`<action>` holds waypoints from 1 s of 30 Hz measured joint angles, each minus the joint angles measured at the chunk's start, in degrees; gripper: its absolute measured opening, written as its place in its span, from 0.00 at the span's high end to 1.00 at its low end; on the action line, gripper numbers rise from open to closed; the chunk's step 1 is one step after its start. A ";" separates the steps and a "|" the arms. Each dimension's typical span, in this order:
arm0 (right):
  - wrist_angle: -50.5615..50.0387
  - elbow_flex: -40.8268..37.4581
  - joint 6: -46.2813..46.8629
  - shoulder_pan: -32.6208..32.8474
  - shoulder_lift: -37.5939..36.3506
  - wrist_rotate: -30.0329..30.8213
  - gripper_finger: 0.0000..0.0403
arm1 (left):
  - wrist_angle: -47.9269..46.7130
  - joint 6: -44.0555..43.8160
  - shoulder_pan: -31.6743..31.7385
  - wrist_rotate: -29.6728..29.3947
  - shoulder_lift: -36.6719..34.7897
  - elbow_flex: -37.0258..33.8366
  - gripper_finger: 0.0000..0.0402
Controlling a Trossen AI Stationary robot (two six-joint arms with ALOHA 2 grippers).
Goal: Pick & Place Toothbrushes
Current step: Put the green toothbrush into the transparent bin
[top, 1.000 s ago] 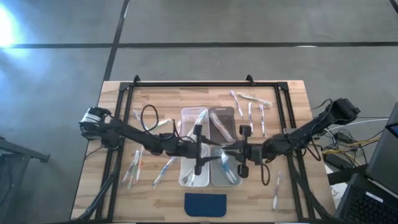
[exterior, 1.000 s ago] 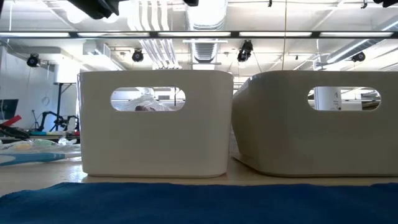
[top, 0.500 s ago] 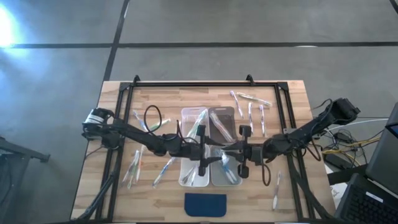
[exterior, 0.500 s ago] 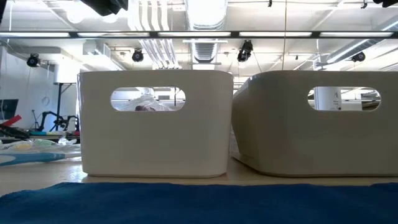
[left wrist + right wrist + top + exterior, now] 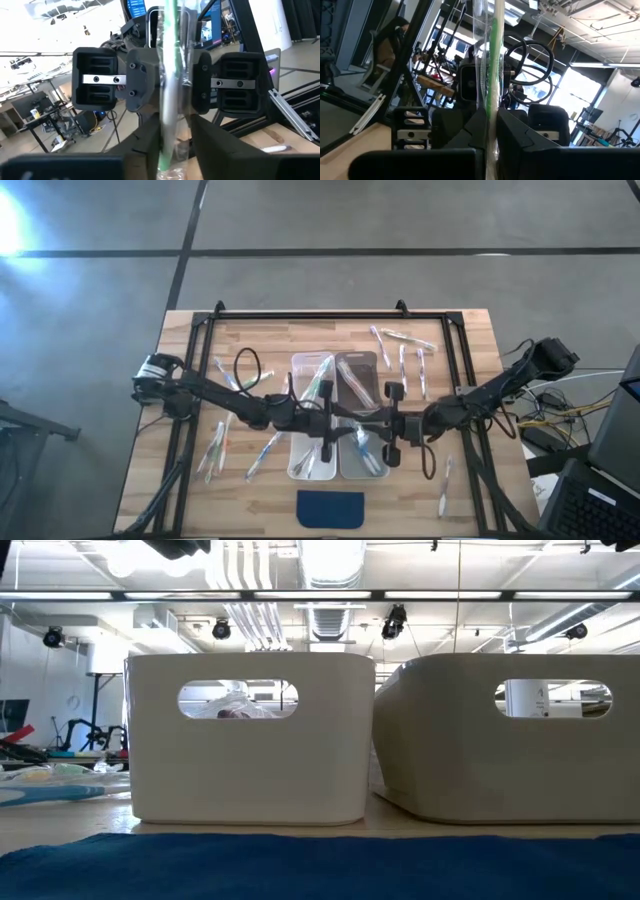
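Both my jaws meet above the middle bins (image 5: 313, 465) and close on one wrapped green toothbrush (image 5: 167, 100) between them: left jaws (image 5: 322, 423) from one side, right jaws (image 5: 378, 423) from the other. A few toothbrushes already lie in the bins beneath. Many remain loose on the tabletop (image 5: 480, 340): a group (image 5: 402, 355) beyond my right jaws and another (image 5: 218, 445) outboard of my left. I judge the task well short of done.
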 joint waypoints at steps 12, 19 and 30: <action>-0.03 -0.04 0.19 0.00 0.02 -0.02 0.96 | 0.00 0.05 0.05 -0.62 0.00 0.00 0.93; -0.11 -0.07 0.13 -0.02 0.02 0.15 0.95 | -0.13 -0.74 0.03 -1.64 0.00 0.00 0.91; -1.03 -0.07 0.86 -0.07 0.00 0.15 0.89 | -0.52 -0.84 0.00 -1.99 0.00 0.00 0.92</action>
